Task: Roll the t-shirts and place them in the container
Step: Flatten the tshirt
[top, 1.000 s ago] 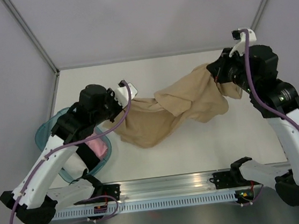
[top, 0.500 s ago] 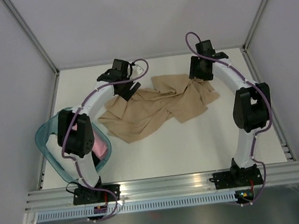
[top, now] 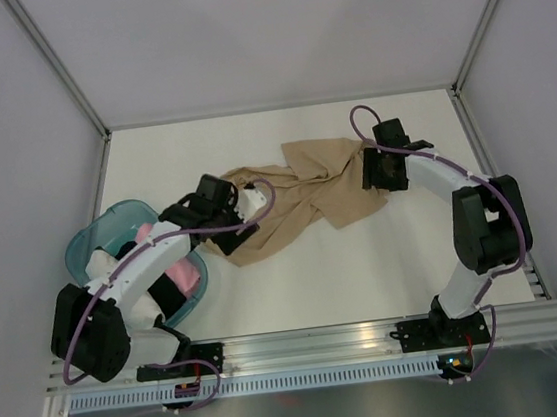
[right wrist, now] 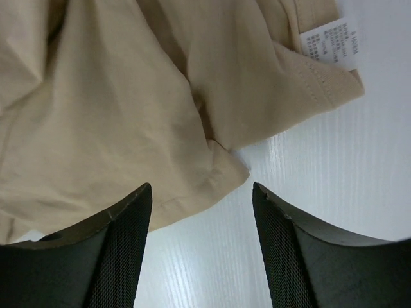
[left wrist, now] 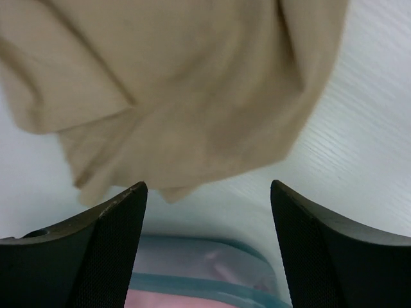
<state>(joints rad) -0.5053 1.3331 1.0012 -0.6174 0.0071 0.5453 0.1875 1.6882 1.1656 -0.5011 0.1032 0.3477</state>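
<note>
Tan shirt [top: 302,191]: soft, light, crumpled; I'd pinch hem corners. My left gripper [left wrist: 207,186], right gripper [right wrist: 200,186]: agape, empty.

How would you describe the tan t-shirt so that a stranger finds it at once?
On the white table, near the middle, the tan t-shirt lies crumpled and loose. Unlike the pink cloth inside the teal basket at the left, it rests on the tabletop.
</note>
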